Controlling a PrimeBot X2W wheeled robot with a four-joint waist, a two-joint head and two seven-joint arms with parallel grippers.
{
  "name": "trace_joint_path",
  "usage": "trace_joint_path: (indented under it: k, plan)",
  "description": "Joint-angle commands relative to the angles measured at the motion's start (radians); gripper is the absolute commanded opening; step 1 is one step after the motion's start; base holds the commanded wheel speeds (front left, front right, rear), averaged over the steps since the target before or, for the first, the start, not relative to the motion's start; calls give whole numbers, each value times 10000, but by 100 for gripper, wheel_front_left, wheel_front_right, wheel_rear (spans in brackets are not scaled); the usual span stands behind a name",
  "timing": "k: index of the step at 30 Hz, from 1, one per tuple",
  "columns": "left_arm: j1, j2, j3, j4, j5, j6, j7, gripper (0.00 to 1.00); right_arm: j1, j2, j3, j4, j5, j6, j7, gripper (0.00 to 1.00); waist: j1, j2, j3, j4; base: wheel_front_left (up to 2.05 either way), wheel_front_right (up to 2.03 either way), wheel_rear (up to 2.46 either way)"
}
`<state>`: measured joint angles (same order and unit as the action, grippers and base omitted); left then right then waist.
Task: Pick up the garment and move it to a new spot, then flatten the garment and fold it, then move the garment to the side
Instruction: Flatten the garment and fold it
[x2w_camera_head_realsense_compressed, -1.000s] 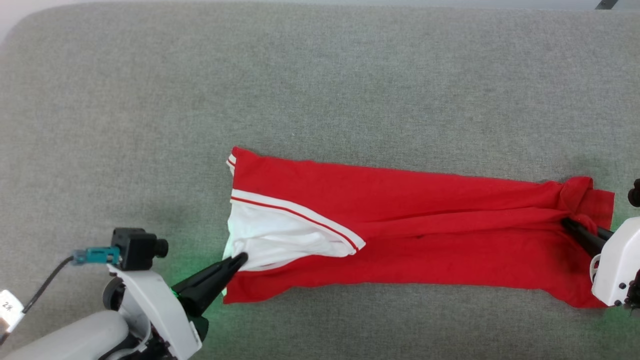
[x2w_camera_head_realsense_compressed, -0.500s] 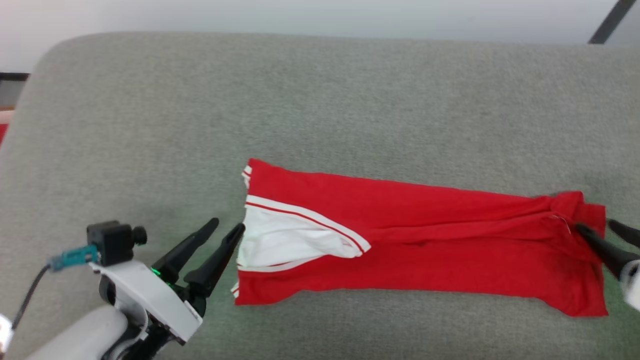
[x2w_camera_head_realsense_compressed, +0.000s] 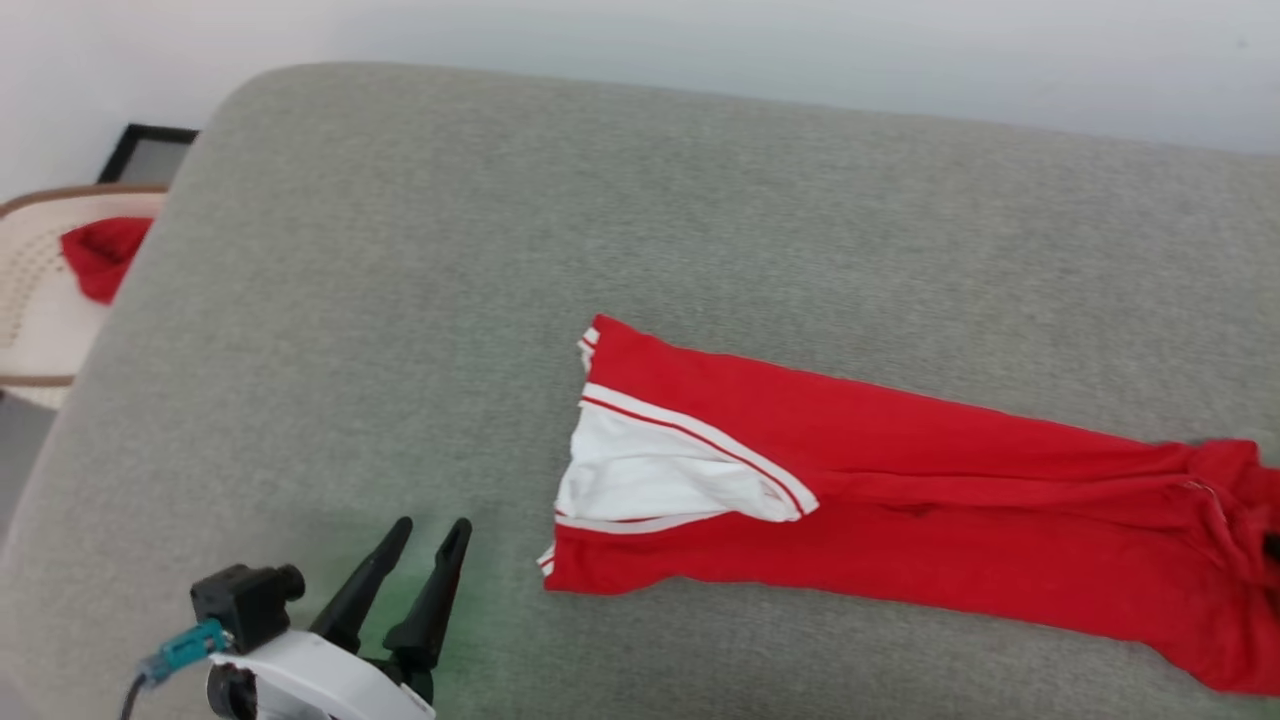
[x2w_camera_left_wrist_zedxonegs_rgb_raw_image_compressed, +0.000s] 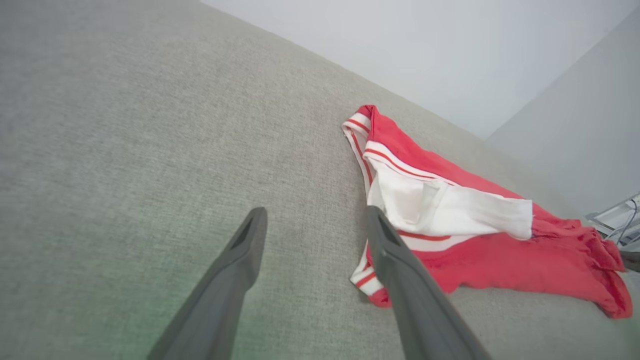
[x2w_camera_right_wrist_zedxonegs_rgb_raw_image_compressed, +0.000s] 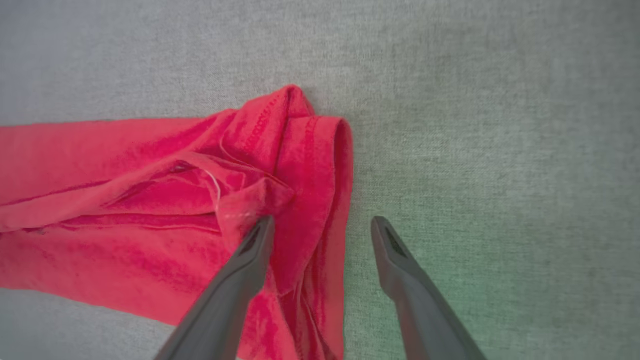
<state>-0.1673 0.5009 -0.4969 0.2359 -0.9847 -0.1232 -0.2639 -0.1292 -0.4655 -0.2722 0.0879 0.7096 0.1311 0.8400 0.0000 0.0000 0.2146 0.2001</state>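
Now looking down on garment (x2w_camera_head_realsense_compressed: 900, 520), folded into a long red strip on grey cushion (x2w_camera_head_realsense_compressed: 400, 250), lengthways from 9 to 3 o'clock, dipping slightly toward 4. Showing white sleeve (x2w_camera_head_realsense_compressed: 660, 480) with striped trim at the 9 o'clock end; bunched and wrinkled at the 3 o'clock end. Flat on cushion along its visible length. Finding left end effector (x2w_camera_head_realsense_compressed: 432, 522) at 7 o'clock in head view, spread wide and empty, near the sleeve end yet apart from it. Finding right end effector (x2w_camera_right_wrist_zedxonegs_rgb_raw_image_compressed: 322, 220) at the bunched hem, likewise spread wide, gripping nothing: one finger (x2w_camera_right_wrist_zedxonegs_rgb_raw_image_compressed: 240, 280) across the red fold, the other over bare cushion; contact with cloth impossible to tell. Beyond cushion at 10 o'clock, noting pale basket (x2w_camera_head_realsense_compressed: 30, 300) holding a small red cloth (x2w_camera_head_realsense_compressed: 100, 255), plus a black frame (x2w_camera_head_realsense_compressed: 150, 155) against the wall (x2w_camera_head_realsense_compressed: 700, 40).
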Motion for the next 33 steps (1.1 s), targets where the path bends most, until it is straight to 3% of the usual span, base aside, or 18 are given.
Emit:
trace_joint_path:
  k: [1, 11, 20, 21, 22, 23, 33]
  plan:
    - [115, -177, 229, 58, 369, -4, 4, 100, 35, 121, -169, 131, -151, -8, 171, 100, 0, 0, -45, 269, 0, 0, 0]
    - [427, -1563, 2555, -340, 3451, -68, 4, 100, -1083, 1158, -577, 1027, -1400, -8, 1734, 100, 0, 0, 10, 485, 0, 0, 0]
    - [692, -2306, 3570, -596, 5296, -76, 3, 100, -1581, 1779, -427, 1492, -2133, -6, 2150, 97, 0, 0, 81, 429, 0, 0, 0]
    - [720, -2335, 3583, -588, 5339, -78, 3, 100, -1544, 1809, -399, 1525, -2155, -6, 2133, 56, 0, 0, 79, 409, 0, 0, 0]
    - [748, -2379, 3597, -573, 5341, -77, 3, 100, -1515, 1831, -395, 1565, -2181, -8, 2083, 33, 0, 0, 79, 383, 0, 0, 0]
    - [766, -2385, 3617, -577, 5365, -78, 3, 100, -1492, 1834, -381, 1601, -2194, -8, 2044, 1, 0, 0, 83, 355, 0, 0, 0]
    - [872, -2188, 3832, -594, 5396, -79, 3, 100, -1846, 1586, -1004, 1621, -2318, -11, 964, 0, 0, 0, 257, -178, 0, 0, 0]
